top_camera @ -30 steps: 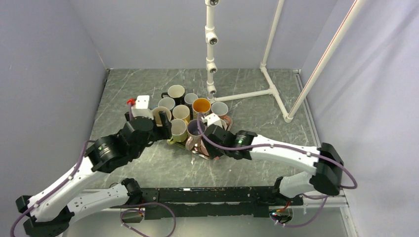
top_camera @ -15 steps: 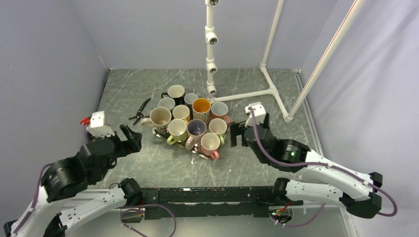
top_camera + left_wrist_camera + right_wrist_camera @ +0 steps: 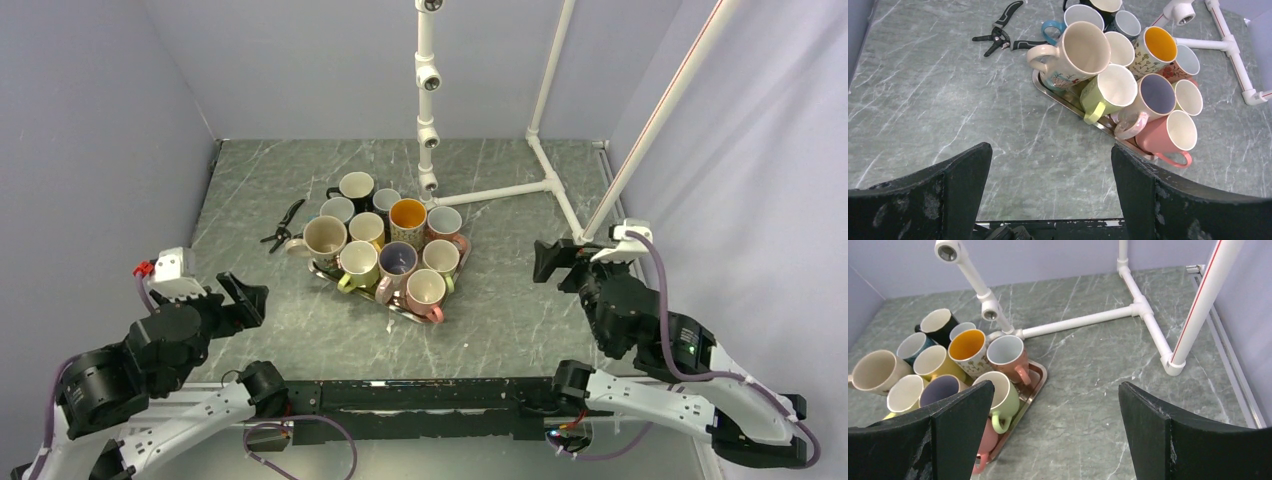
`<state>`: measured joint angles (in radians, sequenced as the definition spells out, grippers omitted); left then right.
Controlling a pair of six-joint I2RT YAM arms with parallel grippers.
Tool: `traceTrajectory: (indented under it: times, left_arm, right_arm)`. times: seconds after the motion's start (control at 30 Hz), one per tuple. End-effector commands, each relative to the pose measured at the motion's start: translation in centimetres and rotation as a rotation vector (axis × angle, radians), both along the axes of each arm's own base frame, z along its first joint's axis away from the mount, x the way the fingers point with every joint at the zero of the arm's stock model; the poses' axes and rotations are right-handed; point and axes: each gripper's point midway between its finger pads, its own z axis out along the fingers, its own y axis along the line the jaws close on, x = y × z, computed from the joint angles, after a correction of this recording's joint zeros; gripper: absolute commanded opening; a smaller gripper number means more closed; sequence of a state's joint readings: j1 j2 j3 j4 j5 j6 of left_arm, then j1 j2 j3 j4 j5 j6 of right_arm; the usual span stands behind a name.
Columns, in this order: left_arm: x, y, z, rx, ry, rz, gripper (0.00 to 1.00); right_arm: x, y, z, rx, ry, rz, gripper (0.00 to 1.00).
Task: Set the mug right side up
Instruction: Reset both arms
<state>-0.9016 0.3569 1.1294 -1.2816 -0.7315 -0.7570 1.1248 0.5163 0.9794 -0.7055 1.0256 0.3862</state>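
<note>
Left claw (image 3: 1050, 192) and right claw (image 3: 1055, 432) hang wide and empty, near side, every colourful ceramic mug (image 3: 1157, 93) on or beside the silver metal tray (image 3: 1035, 376) standing mouth-up, so the job looks finished!

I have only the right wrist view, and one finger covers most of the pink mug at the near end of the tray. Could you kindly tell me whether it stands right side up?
Observer: Yes. The left wrist view shows the pink mug mouth up on the near end of the tray.
Operator: Thank you. Is there anything left of the tray that I cannot see?
Observer: A pair of pliers lies flat there, not touching the tray.
Operator: And how is the left hand, please?
Observer: The left hand is open and empty, well short of the tray.
</note>
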Motion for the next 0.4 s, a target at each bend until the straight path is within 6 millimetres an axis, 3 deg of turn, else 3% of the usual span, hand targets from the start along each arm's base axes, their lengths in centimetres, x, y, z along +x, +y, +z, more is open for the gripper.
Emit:
traceTrajectory:
  times: [0.0,0.37]
  left_arm:
    - [-0.48,0.78,0.76,-0.03,-0.017,0.015,0.94]
    - [-0.34,0.58,0.68,-0.02,-0.011,0.013,0.94]
  right_arm:
    - [-0.3,-1.11,1.65,0.049,-0.029,-0.02,1.0]
    - [-0.34,-0.76,0.9,0.038,-0.01,-0.009,1.0]
